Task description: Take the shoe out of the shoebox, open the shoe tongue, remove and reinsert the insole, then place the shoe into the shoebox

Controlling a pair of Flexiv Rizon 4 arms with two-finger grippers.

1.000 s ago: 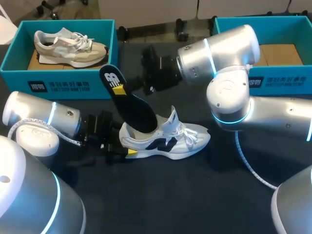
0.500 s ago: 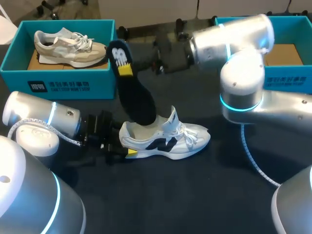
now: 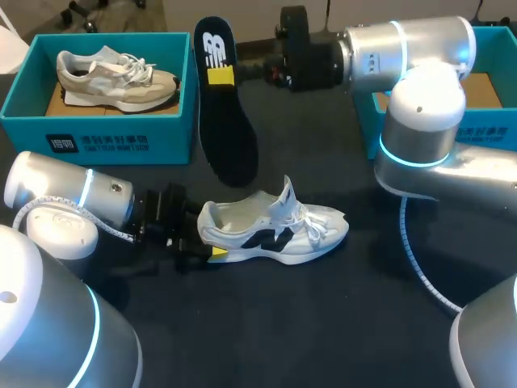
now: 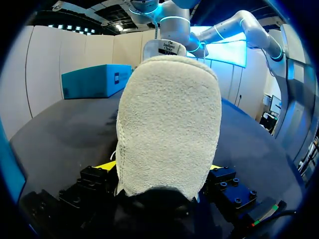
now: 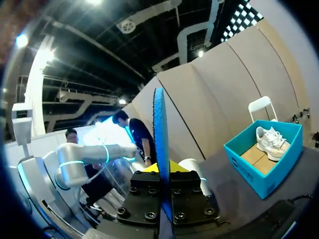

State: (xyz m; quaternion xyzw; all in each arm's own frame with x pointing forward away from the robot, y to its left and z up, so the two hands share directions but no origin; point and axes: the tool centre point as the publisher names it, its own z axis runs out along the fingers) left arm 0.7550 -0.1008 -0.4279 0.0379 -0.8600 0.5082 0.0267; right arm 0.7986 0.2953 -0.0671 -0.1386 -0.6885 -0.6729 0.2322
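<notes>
A white shoe [image 3: 279,228] with a black logo lies on its sole on the dark table, toe to the right, its opening bare. My left gripper [image 3: 205,239] is at its heel; in the left wrist view the fuzzy heel [image 4: 169,124] fills the gap between both fingers of the left gripper [image 4: 162,172], which is shut on it. The black insole [image 3: 225,121] hangs in the air above and behind the shoe. My right gripper [image 3: 220,76] is shut on its upper end; the right wrist view shows the insole [image 5: 159,129] edge-on in the right gripper [image 5: 165,175].
At the back left a teal shoebox [image 3: 24,101] holds a beige shoe [image 3: 117,78]. A second teal shoebox [image 3: 485,133] with a cardboard floor stands at the back right, partly behind my right arm. Bare table lies in front of the white shoe.
My right arm has pulled the insole up and back, fully out of the white shoe. The shoe and my left gripper have stayed where they were.
</notes>
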